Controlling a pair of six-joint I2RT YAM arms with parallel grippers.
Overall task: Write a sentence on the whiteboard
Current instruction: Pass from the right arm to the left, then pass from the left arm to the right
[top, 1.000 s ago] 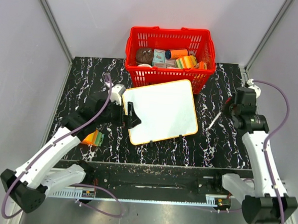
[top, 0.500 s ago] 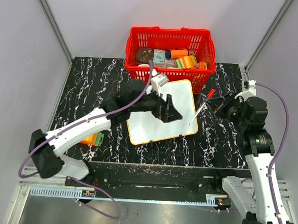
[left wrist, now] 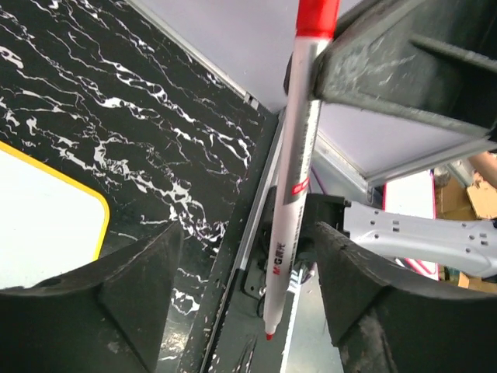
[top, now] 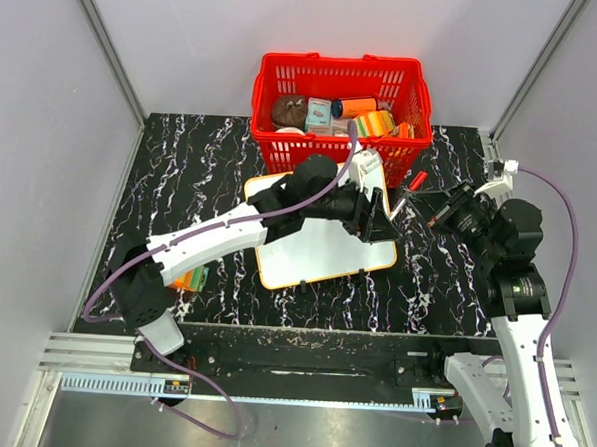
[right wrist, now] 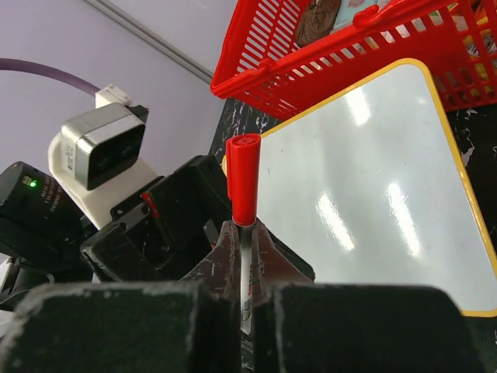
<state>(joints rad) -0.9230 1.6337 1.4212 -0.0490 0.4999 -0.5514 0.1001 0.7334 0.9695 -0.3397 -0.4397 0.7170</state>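
Note:
The whiteboard (top: 317, 250) stands propped at a slant in front of the basket, and its face is blank; no sentence shows on it. It also shows in the right wrist view (right wrist: 373, 179). My right gripper (top: 432, 206) (right wrist: 243, 229) is shut on a white marker (right wrist: 243, 177) with a red cap end (top: 418, 180), held above the table just right of the board. My left gripper (top: 387, 223) (left wrist: 248, 256) reaches over the board's right part. Its jaws are open on either side of the marker's lower end (left wrist: 283, 233), not touching it. The red nib shows.
A red basket (top: 341, 74) full of small items stands at the back, touching the board's far edge. An orange and green item (top: 188, 276) lies on the black marbled table left of the board. Grey walls stand on both sides.
My left arm swung from the board's left edge across it to the right, up to the marker. My right gripper lifted the marker and turned it toward the left gripper.

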